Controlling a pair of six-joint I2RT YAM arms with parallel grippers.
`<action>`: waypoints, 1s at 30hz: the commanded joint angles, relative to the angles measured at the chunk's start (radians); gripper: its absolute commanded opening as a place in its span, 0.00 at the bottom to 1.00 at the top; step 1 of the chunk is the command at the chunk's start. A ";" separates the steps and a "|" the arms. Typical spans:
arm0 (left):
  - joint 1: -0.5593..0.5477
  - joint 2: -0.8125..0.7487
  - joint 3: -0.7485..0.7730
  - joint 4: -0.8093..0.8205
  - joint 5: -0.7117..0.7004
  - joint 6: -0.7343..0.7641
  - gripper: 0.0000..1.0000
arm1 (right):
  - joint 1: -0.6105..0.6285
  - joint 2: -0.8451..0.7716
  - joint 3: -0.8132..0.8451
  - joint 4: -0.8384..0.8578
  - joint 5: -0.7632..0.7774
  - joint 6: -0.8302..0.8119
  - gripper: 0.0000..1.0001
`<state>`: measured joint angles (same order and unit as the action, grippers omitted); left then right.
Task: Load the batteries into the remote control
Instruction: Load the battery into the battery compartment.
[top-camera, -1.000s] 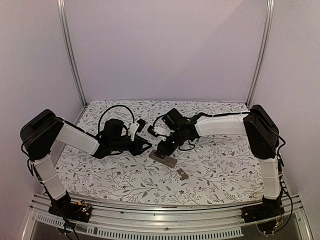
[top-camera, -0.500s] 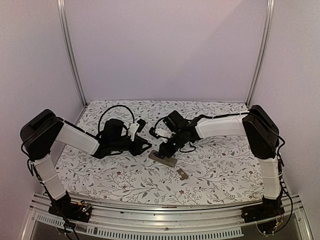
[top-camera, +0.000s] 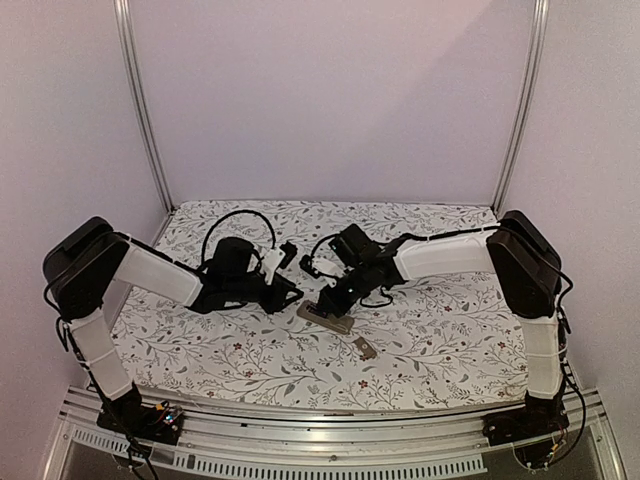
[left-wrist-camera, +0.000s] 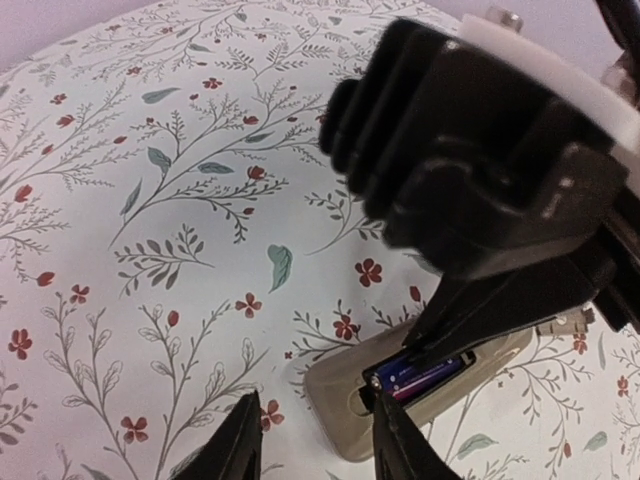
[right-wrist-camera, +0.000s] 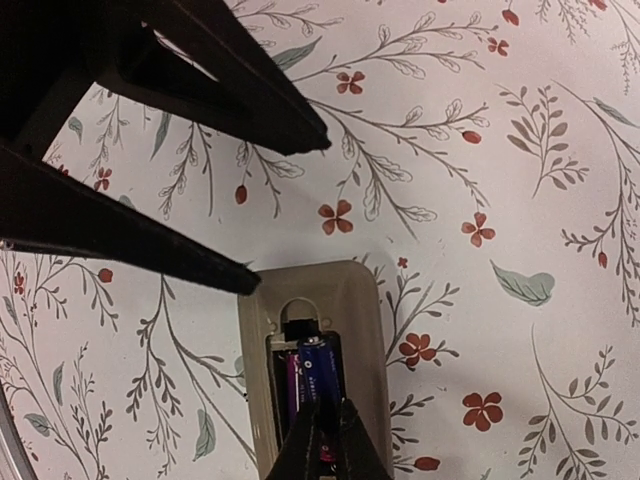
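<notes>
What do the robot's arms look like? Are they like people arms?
Not quite! The left arm and right arm are chunky white tubes joined by black elbows and shoulders. Thin black cables loop near the wrists. Each ends in a black gripper: the left gripper and right gripper have two slim pointed fingers instead of a hand.

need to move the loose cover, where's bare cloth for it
Bare cloth between the remote and the right arm, and between the left arm and the near edge. Crowded centre: left gripper and right gripper at the remote.
</notes>
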<state>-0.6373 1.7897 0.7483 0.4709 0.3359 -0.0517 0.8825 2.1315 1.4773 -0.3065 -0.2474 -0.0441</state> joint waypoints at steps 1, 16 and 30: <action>-0.060 0.066 0.100 -0.158 -0.144 0.131 0.30 | 0.012 0.021 -0.054 -0.054 -0.010 0.006 0.07; -0.095 0.095 0.086 -0.134 -0.067 0.139 0.19 | -0.006 -0.043 -0.117 0.055 -0.072 0.074 0.08; -0.098 0.119 0.106 -0.154 -0.068 0.133 0.16 | -0.039 -0.199 -0.205 0.248 -0.237 0.068 0.23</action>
<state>-0.7246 1.8828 0.8562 0.3672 0.2611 0.0784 0.8478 2.0491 1.3262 -0.2016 -0.3851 0.0376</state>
